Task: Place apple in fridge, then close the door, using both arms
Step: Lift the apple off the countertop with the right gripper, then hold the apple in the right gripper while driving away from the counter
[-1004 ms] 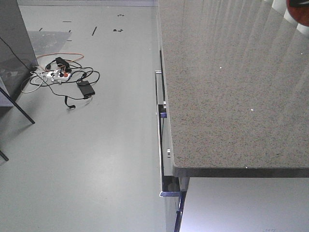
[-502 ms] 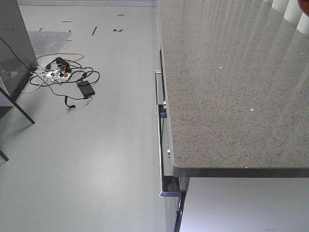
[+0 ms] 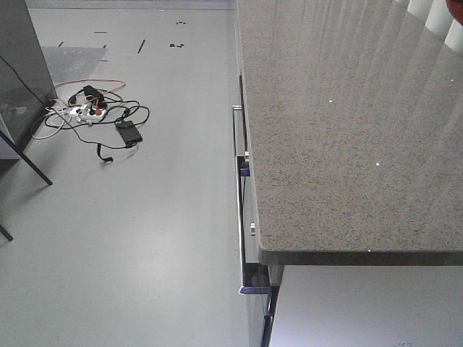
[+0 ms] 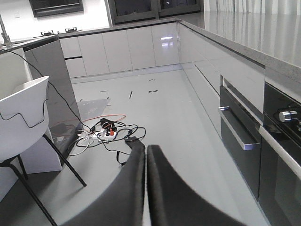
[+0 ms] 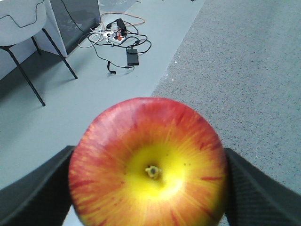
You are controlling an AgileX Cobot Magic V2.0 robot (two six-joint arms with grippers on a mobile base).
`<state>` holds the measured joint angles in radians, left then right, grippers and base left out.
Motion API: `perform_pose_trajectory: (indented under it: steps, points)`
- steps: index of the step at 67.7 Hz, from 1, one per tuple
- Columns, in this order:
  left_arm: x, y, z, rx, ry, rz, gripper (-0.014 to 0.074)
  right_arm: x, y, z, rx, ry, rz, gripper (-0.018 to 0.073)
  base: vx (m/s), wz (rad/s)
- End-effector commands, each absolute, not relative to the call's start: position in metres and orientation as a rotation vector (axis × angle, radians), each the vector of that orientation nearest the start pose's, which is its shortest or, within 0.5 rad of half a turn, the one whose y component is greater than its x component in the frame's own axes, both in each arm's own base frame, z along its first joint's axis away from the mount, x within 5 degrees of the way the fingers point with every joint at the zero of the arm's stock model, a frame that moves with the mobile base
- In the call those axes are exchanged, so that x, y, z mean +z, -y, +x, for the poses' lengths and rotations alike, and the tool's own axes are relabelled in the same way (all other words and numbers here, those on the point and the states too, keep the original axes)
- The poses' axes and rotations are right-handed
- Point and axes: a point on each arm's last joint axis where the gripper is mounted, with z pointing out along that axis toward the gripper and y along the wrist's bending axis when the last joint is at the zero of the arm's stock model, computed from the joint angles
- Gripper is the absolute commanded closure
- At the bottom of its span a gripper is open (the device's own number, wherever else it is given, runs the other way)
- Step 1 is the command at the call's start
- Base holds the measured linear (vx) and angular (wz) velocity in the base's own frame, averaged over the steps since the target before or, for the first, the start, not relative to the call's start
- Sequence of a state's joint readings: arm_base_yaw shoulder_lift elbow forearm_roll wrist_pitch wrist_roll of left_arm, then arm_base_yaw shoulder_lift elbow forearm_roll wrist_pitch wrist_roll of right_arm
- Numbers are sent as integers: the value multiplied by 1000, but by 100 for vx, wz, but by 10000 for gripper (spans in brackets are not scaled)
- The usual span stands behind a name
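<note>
1. The right claw (image 5: 148, 190) held the apple (image 5: 148, 162) between its two dark fingers (image 5: 35, 193). One finger pressed against each side of the fruit, and the stem dimple faced the wrist camera.
2. Behind the held apple ran the edge of the speckled grey surface (image 5: 249, 70), which spread ahead and to the right of that claw. The pale floor (image 5: 70, 113) lay to the claw's left.
3. The left claw (image 4: 145, 151) was closed and held nothing, its fingers (image 4: 129, 188) pressed together with only a thin seam between them.
4. Ahead of the left claw a cable tangle (image 4: 110, 134) with a power strip lay on the floor. A white chair (image 4: 23, 110) stood to the claw's left, and an oven front with a bar handle (image 4: 237, 134) stood to its right.
5. In the front-facing view the surface overhung cabinet fronts with metal handles (image 3: 236, 134).
</note>
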<state>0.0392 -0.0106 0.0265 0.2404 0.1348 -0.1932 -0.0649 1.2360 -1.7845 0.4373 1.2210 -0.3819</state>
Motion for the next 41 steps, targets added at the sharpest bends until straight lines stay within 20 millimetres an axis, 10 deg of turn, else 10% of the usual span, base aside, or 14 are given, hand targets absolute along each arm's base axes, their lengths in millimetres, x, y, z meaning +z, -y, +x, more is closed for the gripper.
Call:
perform_pose_trajectory:
  steps: [1,41]
  points:
    - [195,-4,56,73,-1563,-9,604,542,-24,198,250,-1929,-385,468,0,0]
    - [195,-4,56,73,-1563,-9,604,542,-24,198,250,-1929,-385,468,-1,3]
